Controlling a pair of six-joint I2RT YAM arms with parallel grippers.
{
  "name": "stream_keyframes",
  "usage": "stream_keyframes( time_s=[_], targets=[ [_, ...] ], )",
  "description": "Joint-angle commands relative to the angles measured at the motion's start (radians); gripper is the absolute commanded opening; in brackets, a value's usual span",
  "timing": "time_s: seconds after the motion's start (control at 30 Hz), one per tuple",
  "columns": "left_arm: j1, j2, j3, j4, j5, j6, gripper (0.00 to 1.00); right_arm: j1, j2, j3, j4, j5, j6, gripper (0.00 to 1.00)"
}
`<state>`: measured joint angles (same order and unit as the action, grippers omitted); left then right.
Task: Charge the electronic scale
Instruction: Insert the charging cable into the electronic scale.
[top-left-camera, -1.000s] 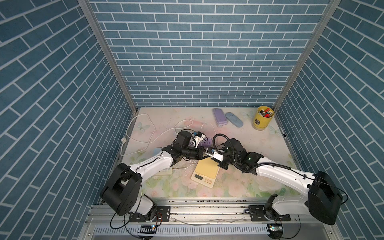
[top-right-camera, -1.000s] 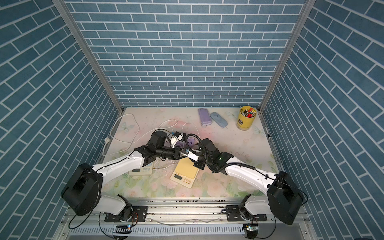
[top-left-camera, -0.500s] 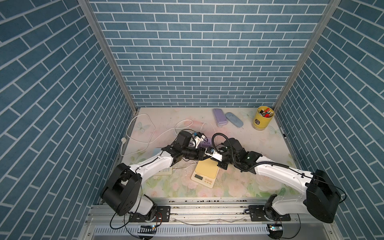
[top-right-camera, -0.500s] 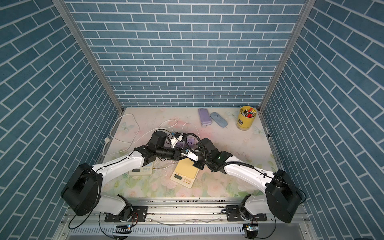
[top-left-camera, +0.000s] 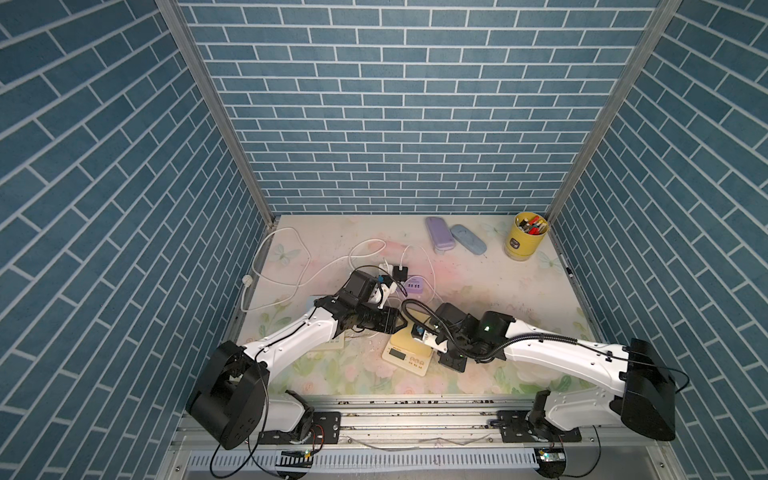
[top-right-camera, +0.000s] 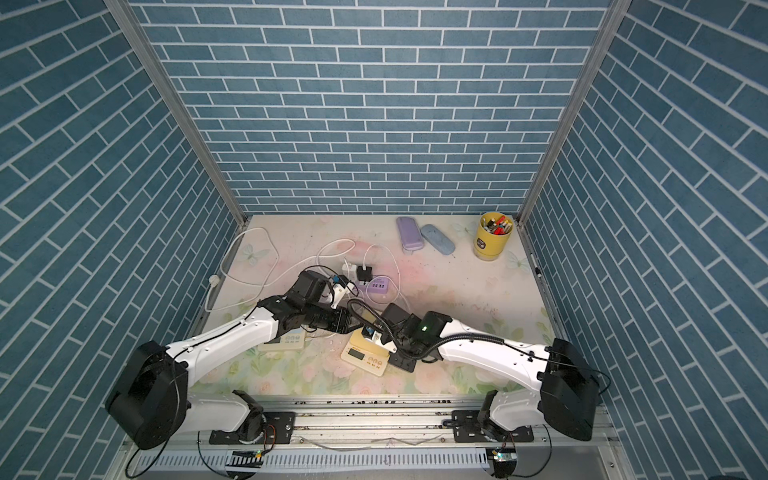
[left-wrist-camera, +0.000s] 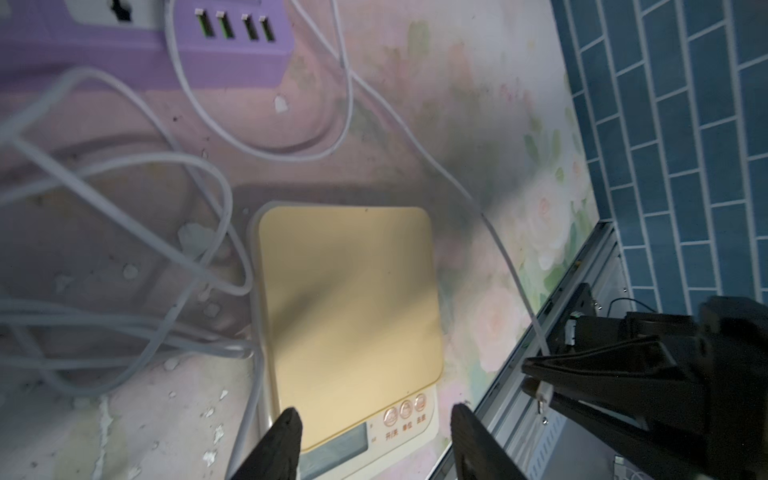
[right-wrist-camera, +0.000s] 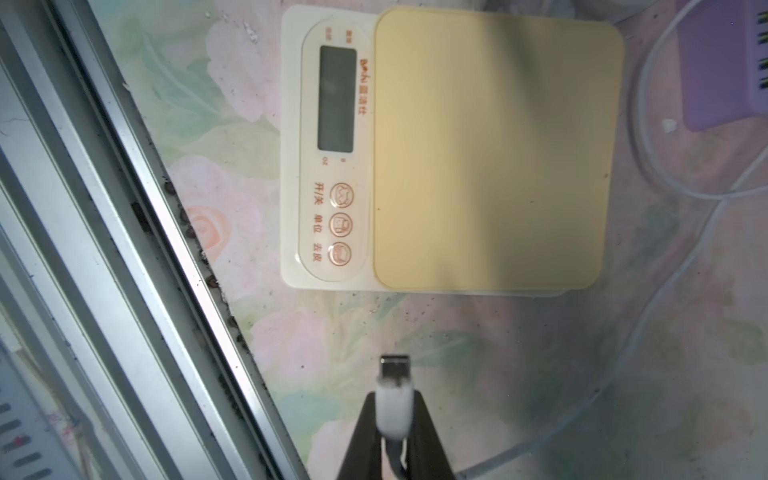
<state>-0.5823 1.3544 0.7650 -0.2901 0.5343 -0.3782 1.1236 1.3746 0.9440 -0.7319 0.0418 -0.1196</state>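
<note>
On my floral worktop (top-left-camera: 478, 274) the electronic scale (right-wrist-camera: 490, 145) lies flat near the front edge, about midway along it. My left gripper (left-wrist-camera: 376, 415) hangs over its button end, jaws apart and empty. My right gripper (right-wrist-camera: 395, 399) is clamped on the white cable plug (right-wrist-camera: 393, 376), whose metal tip points at the scale's side, near but apart.

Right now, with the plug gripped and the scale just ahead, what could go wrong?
1. The scale's port shows in no view, so the plug, clamped in the right pincer, may miss it.
2. The left pincer hangs open above the scale, not bracing it; a push may slide it.
3. Loose cables lie beside the scale and may snag.
</note>
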Motion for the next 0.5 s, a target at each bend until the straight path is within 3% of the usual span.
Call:
stream_keyframes(
  time_s=[0.0,0.2,0.47],
  targets=[
    [-0.016,-0.034,-0.044,-0.050,-0.077,0.035,0.60,0.036,0.067,0.041,-0.085,0.061,0.190,0.00],
    [-0.024,-0.082,-0.109,-0.073,-0.144,0.046,0.60,0.077,0.172,0.073,-0.118,0.071,0.243,0.00],
    [-0.025,-0.062,-0.156,-0.012,-0.161,0.044,0.60,0.105,0.191,0.063,-0.084,0.024,0.316,0.00]
  ],
)
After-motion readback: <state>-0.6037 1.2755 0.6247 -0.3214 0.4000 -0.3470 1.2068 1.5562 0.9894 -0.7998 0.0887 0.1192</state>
